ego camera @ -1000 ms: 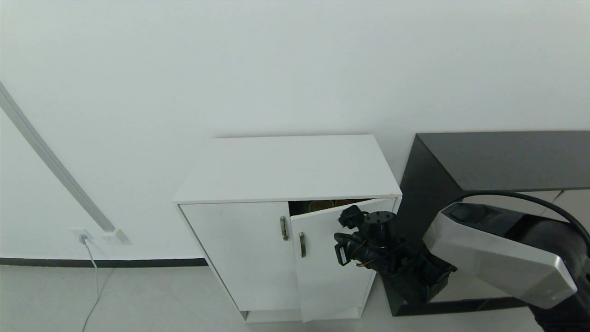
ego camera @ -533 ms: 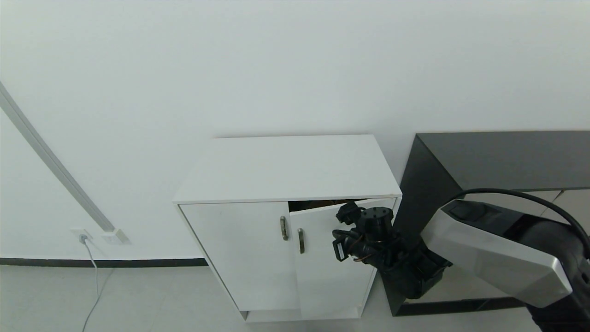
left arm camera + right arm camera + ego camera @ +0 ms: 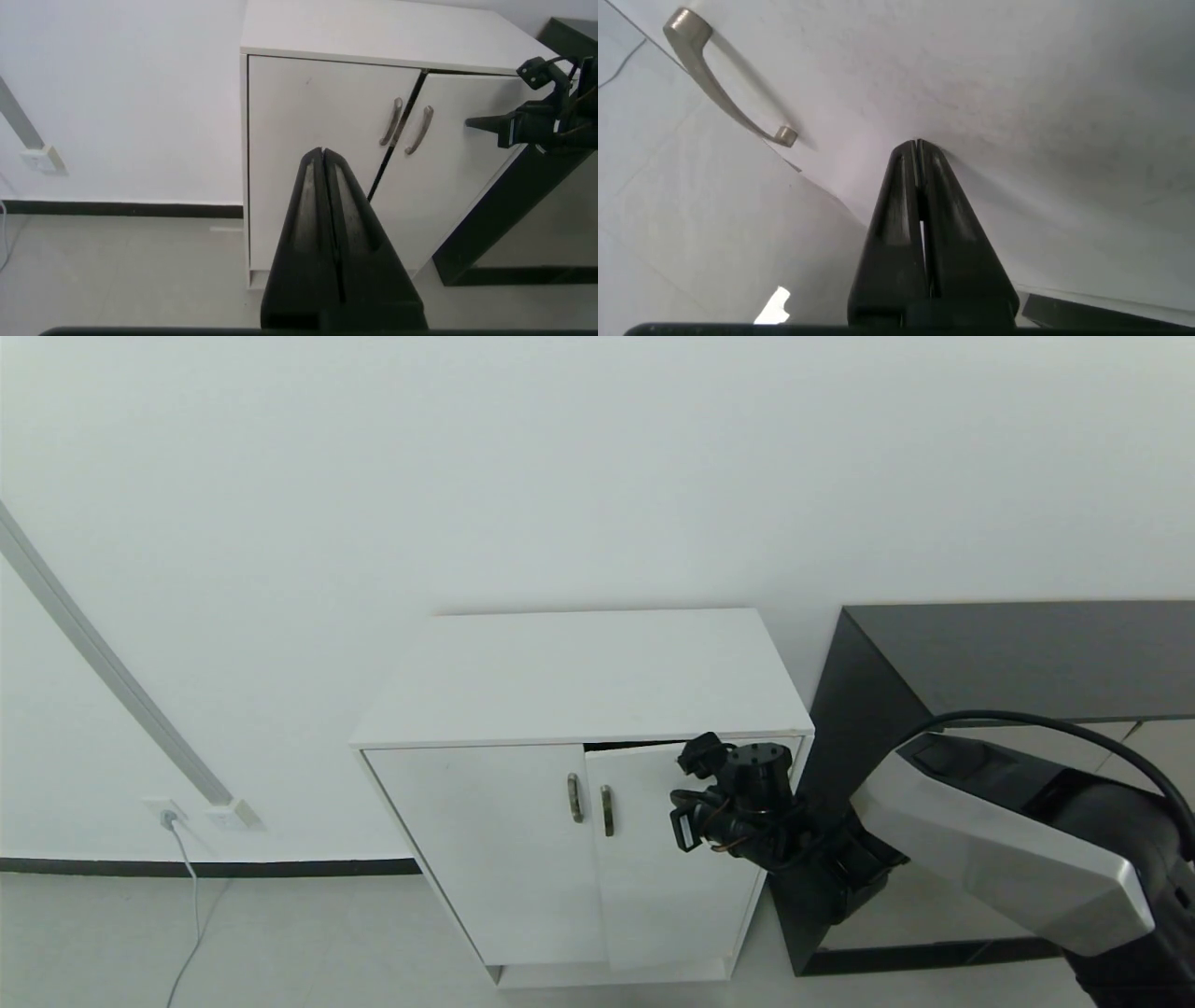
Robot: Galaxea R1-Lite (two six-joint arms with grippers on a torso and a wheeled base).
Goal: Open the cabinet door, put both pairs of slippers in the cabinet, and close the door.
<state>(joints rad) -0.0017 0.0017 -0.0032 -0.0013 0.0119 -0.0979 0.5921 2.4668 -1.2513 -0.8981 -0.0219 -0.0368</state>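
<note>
A white rectangular two-door cabinet (image 3: 579, 677) stands upright, its right-hand door (image 3: 653, 868) almost shut — a thin dark gap along the top edge — left door (image 3: 485, 840) closed.

Room items as I see them in the head view:

- Plain white wall (image 3: 597, 467), upper two thirds.
- Grey trunking strip (image 3: 103, 658), running diagonally from the left edge to lower left.
- Wall socket (image 3: 166, 814) beside the strip's foot, with a grey cable (image 3: 191, 907) trailing to the floor.
- Black skirting band (image 3: 215, 867), lower left.
- Pale grey floor (image 3: 308, 943), bottom.
- Black sideboard (image 3: 1018, 658), right, against the wall.
</note>
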